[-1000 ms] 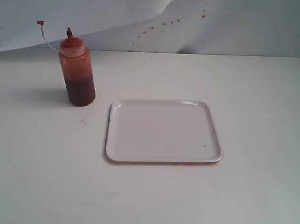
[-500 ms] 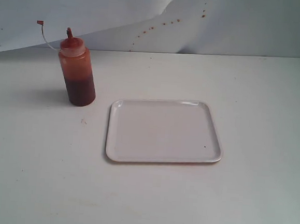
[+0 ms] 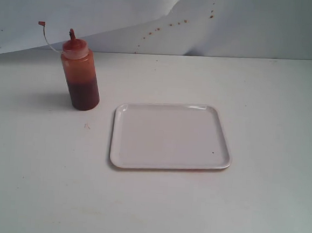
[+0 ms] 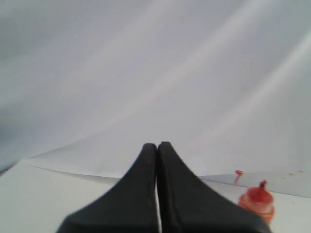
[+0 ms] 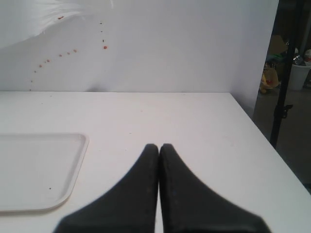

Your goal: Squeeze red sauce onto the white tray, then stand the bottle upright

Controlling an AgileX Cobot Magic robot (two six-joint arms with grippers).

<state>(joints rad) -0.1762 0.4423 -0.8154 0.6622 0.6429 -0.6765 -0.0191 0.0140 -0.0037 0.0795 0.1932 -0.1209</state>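
End effectors [image 4: 156, 145] [image 5: 159, 145] closed, pointing forward.

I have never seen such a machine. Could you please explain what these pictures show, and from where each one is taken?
This is a robot with two arms, each ending in a gripper. One picture comes from a camera off the arms: it shows a white table with a squeeze bottle standing upright, red sauce inside, beside but apart from a white tray. No sauce is on the tray. The other two pictures come from cameras on the wrists: the black wedges are the left gripper and the right gripper. Both are shut and hold nothing.
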